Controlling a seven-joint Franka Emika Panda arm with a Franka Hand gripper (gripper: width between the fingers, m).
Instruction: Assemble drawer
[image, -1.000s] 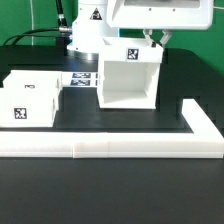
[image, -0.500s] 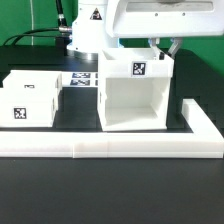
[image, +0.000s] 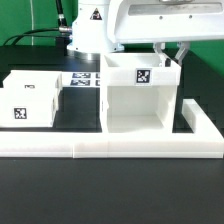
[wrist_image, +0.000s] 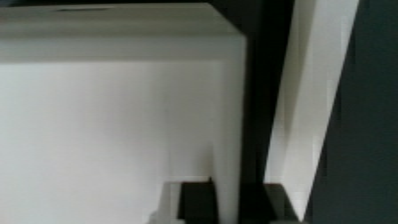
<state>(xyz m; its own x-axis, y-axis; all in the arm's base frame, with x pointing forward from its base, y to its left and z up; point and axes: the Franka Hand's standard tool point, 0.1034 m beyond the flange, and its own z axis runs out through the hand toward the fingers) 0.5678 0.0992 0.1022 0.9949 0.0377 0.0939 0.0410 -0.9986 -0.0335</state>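
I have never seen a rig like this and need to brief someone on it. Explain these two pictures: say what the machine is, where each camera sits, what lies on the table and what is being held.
The machine is a single robot arm that ends in a two-finger gripper. One picture comes from a camera standing off the arm and shows the whole scene. The other comes from a camera on the wrist, so it sees only a close-up of white walls.

The black table carries loose parts of a white drawer unit. The tall open-fronted housing stands in the middle, and the trays sit at the exterior view's left. The long low white border wall is not furniture, and neither is the flat marker board behind the parts.

The gripper is shut and appears to pinch the housing's top edge partway along its right side wall.
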